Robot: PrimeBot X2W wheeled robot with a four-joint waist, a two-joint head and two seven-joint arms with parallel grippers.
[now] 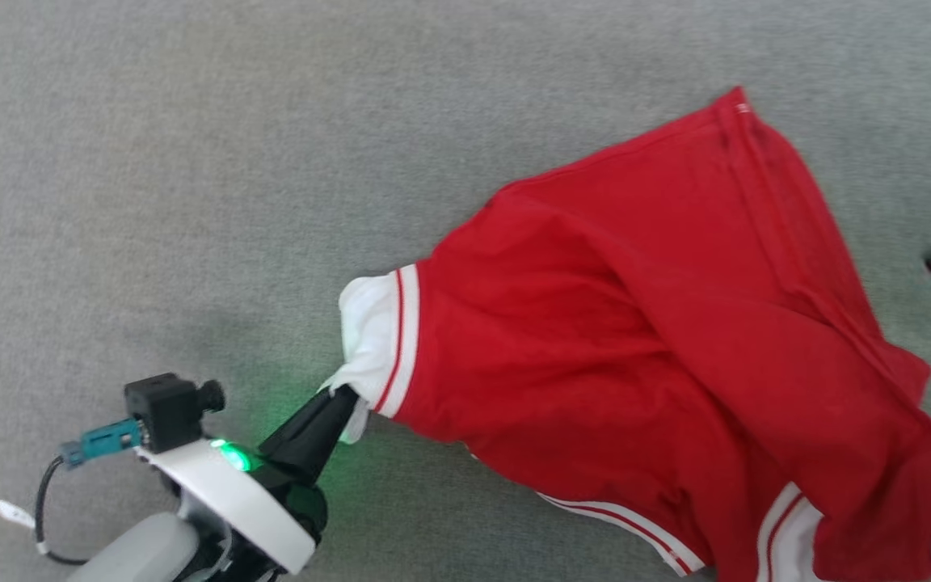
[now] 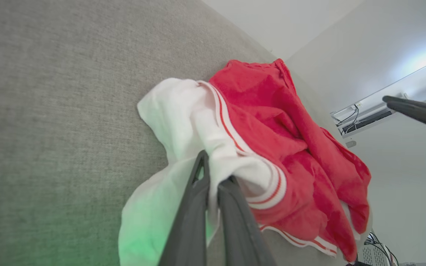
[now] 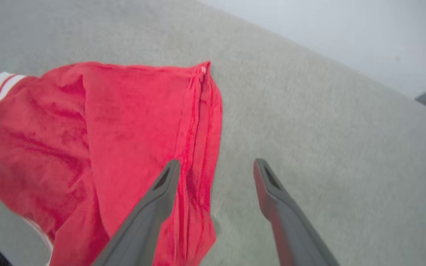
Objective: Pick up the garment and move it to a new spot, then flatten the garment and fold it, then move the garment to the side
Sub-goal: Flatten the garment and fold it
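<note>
The left tool (image 1: 343, 404) is reaching in from the near left of the grey cloth-covered desk (image 1: 191, 162). It is closed and gripping the white cuff (image 1: 372, 331) of the garment (image 1: 659, 323). The left wrist view is showing white fabric bunched between the shut fingers (image 2: 194, 207). A green lamp (image 1: 231, 457) on that wrist is glowing onto the cloth.

The garment is lying crumpled on the desk's right half. Its cuff end is pulling toward the left tool, its red body is spreading rightward, and its striped hems (image 1: 627, 517) are trailing at the near right.

The right tool (image 3: 216, 166) is standing over the garment's right margin with its fingers spread wide, holding nothing; grey desk is showing in the gap. Beyond it, the garment's far corner (image 1: 736, 97) is pointing toward the desk's far edge, well short of it.
</note>
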